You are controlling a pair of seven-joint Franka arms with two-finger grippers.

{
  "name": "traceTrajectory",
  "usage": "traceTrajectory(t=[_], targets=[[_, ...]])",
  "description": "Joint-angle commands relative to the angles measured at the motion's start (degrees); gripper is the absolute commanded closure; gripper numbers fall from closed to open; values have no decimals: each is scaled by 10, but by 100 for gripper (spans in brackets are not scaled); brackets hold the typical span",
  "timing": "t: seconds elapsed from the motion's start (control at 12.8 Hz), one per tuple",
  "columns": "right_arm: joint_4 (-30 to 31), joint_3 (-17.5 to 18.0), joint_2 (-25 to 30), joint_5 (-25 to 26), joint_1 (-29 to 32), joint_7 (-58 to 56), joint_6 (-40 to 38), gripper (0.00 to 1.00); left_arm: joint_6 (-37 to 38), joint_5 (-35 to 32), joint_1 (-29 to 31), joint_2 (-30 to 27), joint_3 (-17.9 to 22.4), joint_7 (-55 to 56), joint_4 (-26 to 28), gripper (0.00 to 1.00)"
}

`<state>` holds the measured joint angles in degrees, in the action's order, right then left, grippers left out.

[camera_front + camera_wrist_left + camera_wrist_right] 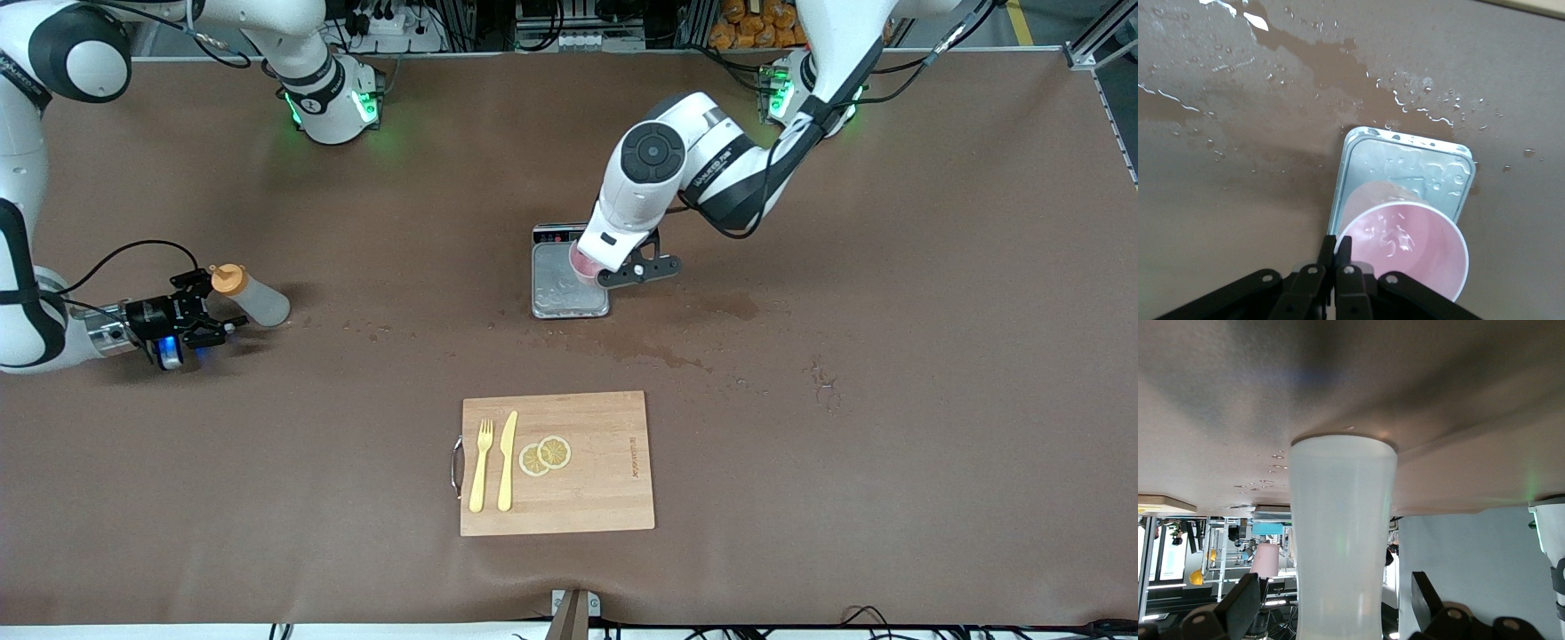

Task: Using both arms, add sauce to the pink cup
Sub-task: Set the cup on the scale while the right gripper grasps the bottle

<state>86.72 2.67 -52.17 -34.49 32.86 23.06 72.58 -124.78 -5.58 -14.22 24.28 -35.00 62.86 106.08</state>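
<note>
Wet brown table point(889, 267): left end effector point(1335, 257) apparently pinches pink cup point(1405, 250); right end effector point(209, 313) released.

Faint engraved line along one edge of the board point(557, 463), too small to read. Small lettering on the left arm point(711, 164), also unreadable.

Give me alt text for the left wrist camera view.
The left tool, shut, pinches the rim of the pink cup over a wet metal tray. Droplets and a dark puddle mark the brown table.
</note>
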Motion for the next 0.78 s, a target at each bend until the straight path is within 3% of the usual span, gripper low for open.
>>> traceTrajectory(t=[0.0,0.16,0.31,0.55,0.7], targets=[[6,0,-4,-10,0,-2,-2,0,-35,-17,-12,-7,3,31,19,100],[13,0,-3,-10,-8,-11,1,0,-50,-30,-20,1,3,47,19,100],[17,0,-3,-10,-7,-21,-2,33,-59,-64,-26,10,3,74,18,100],[6,-1,5,-4,-10,-6,-16,67,-81,-88,-34,23,3,96,17,100],[-19,-1,9,-1,-14,34,-38,68,-94,-99,-39,29,4,105,18,100]])
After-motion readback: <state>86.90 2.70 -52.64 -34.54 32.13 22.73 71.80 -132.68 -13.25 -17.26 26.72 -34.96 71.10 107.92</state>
